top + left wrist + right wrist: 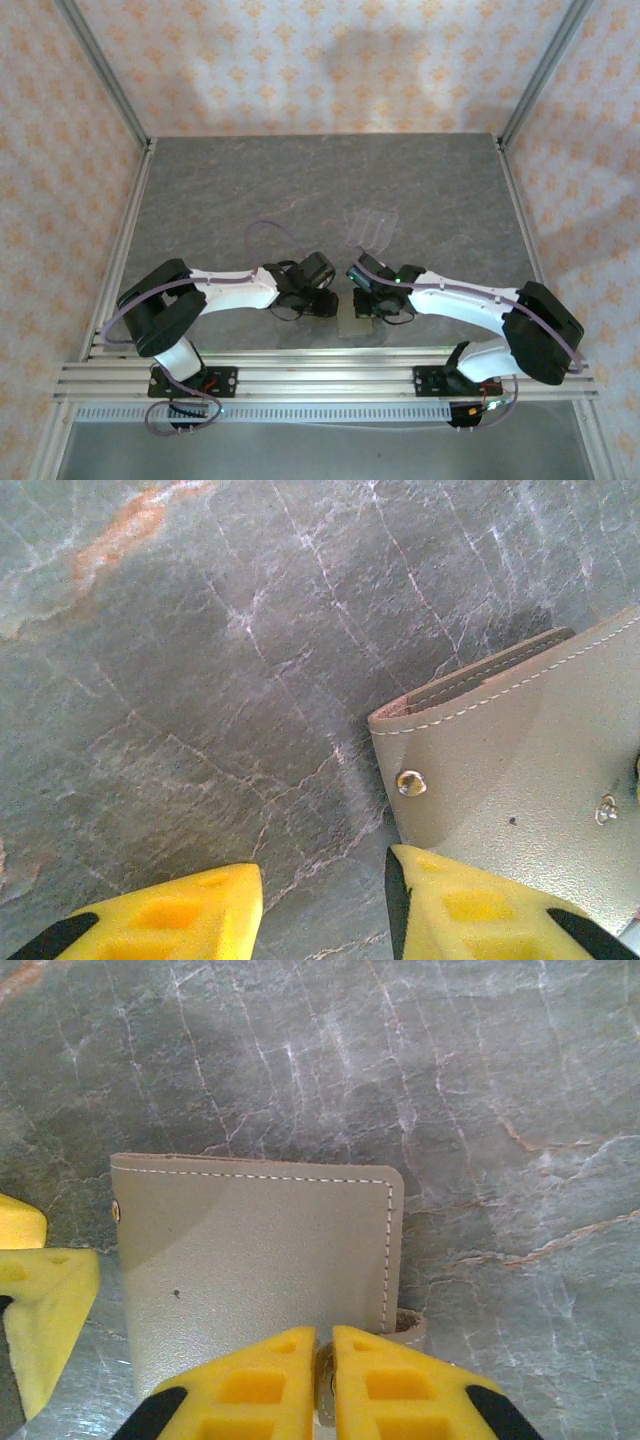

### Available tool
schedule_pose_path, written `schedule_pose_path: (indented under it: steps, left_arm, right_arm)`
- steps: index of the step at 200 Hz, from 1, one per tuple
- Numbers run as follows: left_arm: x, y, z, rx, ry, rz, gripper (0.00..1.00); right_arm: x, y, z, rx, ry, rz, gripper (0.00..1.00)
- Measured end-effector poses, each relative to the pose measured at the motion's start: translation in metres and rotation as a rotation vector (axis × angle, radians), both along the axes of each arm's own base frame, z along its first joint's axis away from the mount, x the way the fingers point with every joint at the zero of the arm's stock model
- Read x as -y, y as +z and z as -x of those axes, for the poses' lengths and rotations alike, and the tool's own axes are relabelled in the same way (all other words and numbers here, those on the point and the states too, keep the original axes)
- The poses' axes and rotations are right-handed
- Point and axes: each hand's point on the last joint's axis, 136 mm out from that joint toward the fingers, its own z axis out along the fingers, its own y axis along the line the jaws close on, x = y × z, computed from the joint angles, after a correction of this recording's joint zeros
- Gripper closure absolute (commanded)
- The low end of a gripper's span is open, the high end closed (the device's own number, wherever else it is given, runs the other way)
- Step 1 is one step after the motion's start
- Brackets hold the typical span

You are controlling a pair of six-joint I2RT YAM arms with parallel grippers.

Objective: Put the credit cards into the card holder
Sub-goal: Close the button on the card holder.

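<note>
The card holder [260, 1250] lies flat on the grey stone table, a tan-grey stitched case with a small snap stud near one corner [411, 782]. My right gripper [325, 1360] is shut on a thin tab at the holder's near edge, which shows as a tan strip between the yellow fingers. My left gripper [325, 890] is open over bare table, and its right finger [470, 910] is just beside the holder's edge. From above, the holder [352, 326] sits between the left gripper [325, 300] and the right gripper [362, 305]. The credit cards are out of view.
A clear slotted plastic rack [372, 228] stands on the table beyond the grippers. Metal frame posts and rails [120, 260] border the table on both sides, and patterned walls enclose it. The left gripper's yellow fingers [40, 1300] show at the right wrist view's left edge.
</note>
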Motion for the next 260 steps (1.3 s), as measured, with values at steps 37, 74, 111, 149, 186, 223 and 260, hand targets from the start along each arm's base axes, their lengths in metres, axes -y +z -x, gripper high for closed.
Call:
schedule_pose_path:
  steps: [37, 74, 111, 149, 186, 223, 260]
  left_arm:
    - [0.0, 0.0, 0.0, -0.001, 0.0, 0.0, 0.6]
    - [0.0, -0.002, 0.0, -0.002, -0.002, -0.003, 0.6]
    - [0.001, -0.002, 0.0, -0.002, -0.003, -0.005, 0.6]
    - [0.002, -0.003, 0.002, 0.015, -0.009, -0.023, 0.6]
    - [0.004, -0.005, 0.002, 0.034, -0.014, -0.053, 0.6]
    - [0.004, -0.006, 0.003, 0.042, -0.006, -0.067, 0.6]
    - [0.004, -0.006, 0.002, 0.04, -0.005, -0.07, 0.6]
  right_arm:
    - [0.002, 0.001, 0.001, -0.003, -0.006, 0.011, 1.0]
    - [0.001, 0.005, 0.001, 0.003, -0.005, 0.0, 1.0]
    - [-0.009, 0.019, -0.002, 0.028, -0.013, -0.076, 1.0]
    - [-0.02, 0.023, -0.004, 0.026, -0.017, -0.13, 1.0]
    - [-0.025, 0.014, -0.003, 0.004, -0.027, -0.145, 1.0]
    - [-0.024, 0.007, -0.002, -0.008, -0.037, -0.135, 1.0]
    - [-0.024, 0.005, -0.002, -0.01, -0.045, -0.139, 1.0]
